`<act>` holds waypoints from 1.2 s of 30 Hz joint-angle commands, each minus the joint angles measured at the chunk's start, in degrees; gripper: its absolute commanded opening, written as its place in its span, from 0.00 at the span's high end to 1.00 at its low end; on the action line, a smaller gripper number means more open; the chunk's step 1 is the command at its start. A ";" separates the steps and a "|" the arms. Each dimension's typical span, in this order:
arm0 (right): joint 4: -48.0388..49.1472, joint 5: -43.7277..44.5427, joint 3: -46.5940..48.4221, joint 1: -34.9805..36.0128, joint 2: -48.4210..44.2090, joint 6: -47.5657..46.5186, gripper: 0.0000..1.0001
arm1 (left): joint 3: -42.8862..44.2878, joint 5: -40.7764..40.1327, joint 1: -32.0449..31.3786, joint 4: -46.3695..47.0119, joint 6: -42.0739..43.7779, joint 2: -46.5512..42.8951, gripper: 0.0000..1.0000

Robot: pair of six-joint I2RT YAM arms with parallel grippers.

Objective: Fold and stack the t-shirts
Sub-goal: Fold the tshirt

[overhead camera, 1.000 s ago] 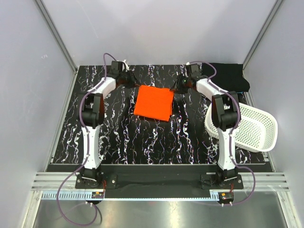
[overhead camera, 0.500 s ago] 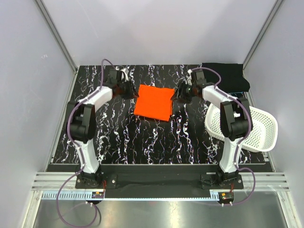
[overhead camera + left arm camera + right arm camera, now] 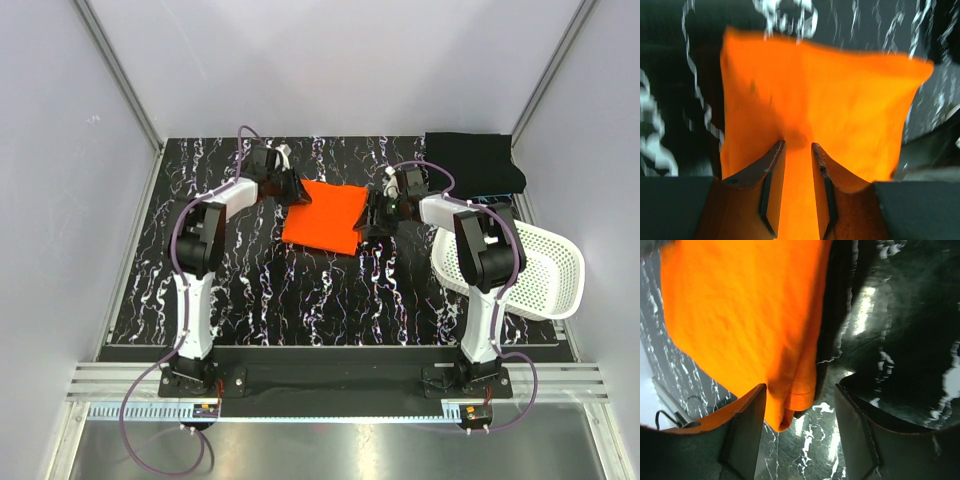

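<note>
A black table (image 3: 250,290) veined with white, marble-like streaks fills the floor of a booth closed in by pale grey walls (image 3: 330,60) and slanting aluminium posts. The orange t-shirt (image 3: 322,215), folded into a rough square, lies flat on the far middle of this surface. At its left far corner sits the left gripper (image 3: 292,190); its jaws stand narrowly apart with orange fabric showing in the gap, and a grip cannot be told from the wrist view (image 3: 796,145). At the shirt's right edge is the right gripper (image 3: 378,212), jaws spread wide with the hemmed corner between them (image 3: 800,390). Far right of the orange shirt lies the black t-shirt (image 3: 475,160), folded; near right of it, a white perforated basket (image 3: 545,270) leans tilted at the table's edge
</note>
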 commanded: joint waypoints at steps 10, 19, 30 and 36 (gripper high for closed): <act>10.25 -6.12 -3.72 1.04 -0.58 2.34 0.43 | 12.15 6.34 3.66 5.22 -3.11 8.84 0.67; 14.47 -7.97 -6.97 1.30 -1.81 6.57 0.46 | 15.94 11.96 4.37 11.27 -8.82 15.87 0.66; 24.76 -9.99 -13.03 1.04 -0.67 11.67 0.85 | 9.97 7.58 4.63 10.50 -6.20 12.99 0.66; 22.74 -8.85 -16.46 0.16 -3.74 9.47 0.97 | 3.30 -7.49 4.11 -1.26 -0.40 0.43 0.64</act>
